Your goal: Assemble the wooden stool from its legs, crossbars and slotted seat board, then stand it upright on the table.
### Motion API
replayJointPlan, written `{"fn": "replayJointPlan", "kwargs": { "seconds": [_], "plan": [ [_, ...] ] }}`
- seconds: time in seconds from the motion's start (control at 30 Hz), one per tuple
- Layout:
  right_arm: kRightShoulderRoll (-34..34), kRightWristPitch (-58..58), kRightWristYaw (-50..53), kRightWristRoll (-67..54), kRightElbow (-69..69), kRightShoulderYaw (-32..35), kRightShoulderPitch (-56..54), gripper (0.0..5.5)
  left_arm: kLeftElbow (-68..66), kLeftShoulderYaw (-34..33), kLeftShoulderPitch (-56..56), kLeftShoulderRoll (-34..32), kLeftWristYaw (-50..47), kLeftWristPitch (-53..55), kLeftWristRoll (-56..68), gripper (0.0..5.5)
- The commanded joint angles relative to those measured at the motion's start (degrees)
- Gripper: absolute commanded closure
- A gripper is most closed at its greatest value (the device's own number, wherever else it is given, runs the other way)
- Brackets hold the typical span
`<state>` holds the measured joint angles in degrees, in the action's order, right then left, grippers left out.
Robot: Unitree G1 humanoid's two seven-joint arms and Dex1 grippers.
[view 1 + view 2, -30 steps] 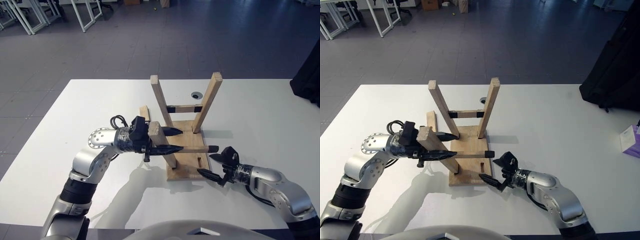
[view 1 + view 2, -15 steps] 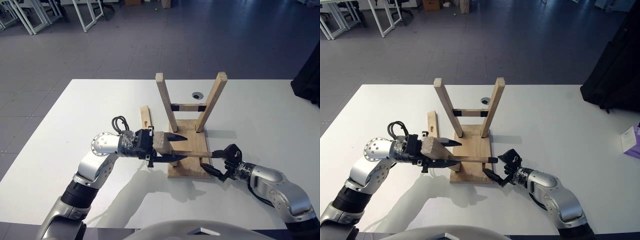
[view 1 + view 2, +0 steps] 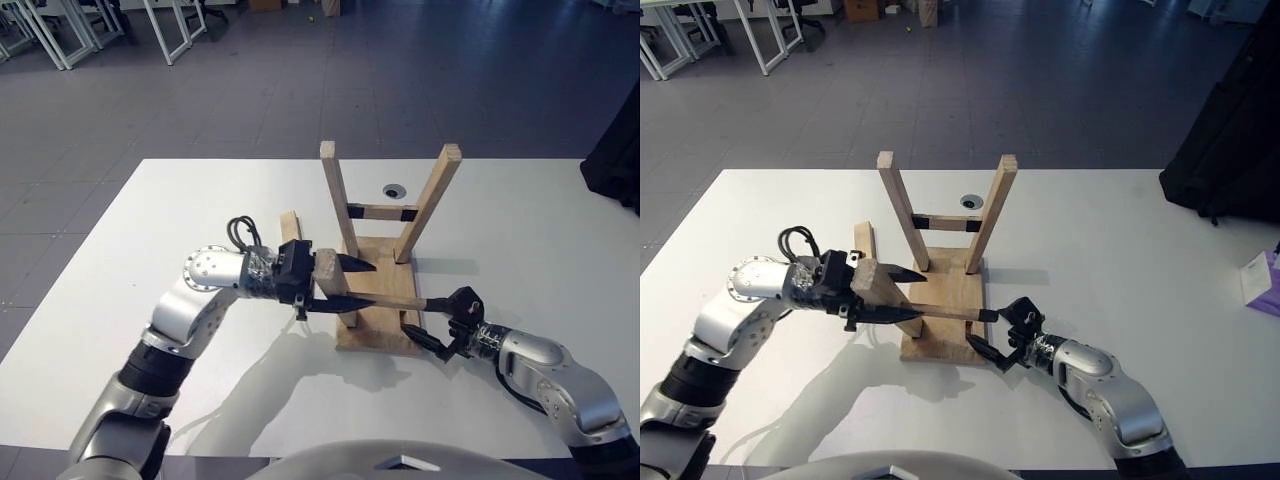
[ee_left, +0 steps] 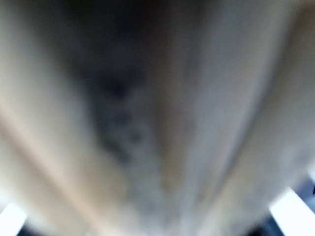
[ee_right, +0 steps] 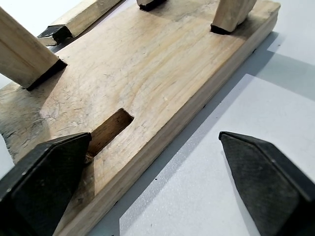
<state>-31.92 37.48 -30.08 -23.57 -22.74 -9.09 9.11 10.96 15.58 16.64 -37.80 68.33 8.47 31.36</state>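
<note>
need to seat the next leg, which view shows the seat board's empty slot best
Right wrist view: the empty slot lies close and clear in the seat board. The eye views show it small beside the right gripper.

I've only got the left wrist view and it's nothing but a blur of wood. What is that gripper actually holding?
Observer: The left gripper is shut on a leg, held tilted, with a crossbar sticking out toward the right arm.
Operator: Where's the leg's lower end?
Observer: It meets the seat board, which lies flat on the table; the right wrist view shows it at a near slot.
Operator: Any slot free?
Observer: Yes, one empty slot sits right by the right gripper, which is open astride the board's edge.
</note>
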Motion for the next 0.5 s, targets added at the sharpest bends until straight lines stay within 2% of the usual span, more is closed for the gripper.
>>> {"fn": "replayJointPlan", "kwargs": {
  "seconds": [0.03,0.1,0.33,0.5],
  "plan": [
    [0.56,2.21,-0.01,1.33,1.14,-2.33,1.40,0.71,-1.23,0.18,-0.04,0.61,-1.17,1.46,-3.58,2.60],
    [0.56,2.20,-0.01,1.42,1.14,-2.28,1.43,0.71,-1.47,-0.85,0.55,0.51,-0.56,1.38,-4.22,2.31],
    [0.91,1.89,0.54,1.55,1.24,-1.78,2.04,0.71,-0.51,-2.46,-0.67,-6.52,7.71,6.08,-2.53,2.31],
    [1.16,1.50,0.80,1.85,1.28,-1.57,2.35,0.71,-1.62,-4.98,-1.34,-9.58,9.41,9.17,-1.83,2.31]
  ]
}}
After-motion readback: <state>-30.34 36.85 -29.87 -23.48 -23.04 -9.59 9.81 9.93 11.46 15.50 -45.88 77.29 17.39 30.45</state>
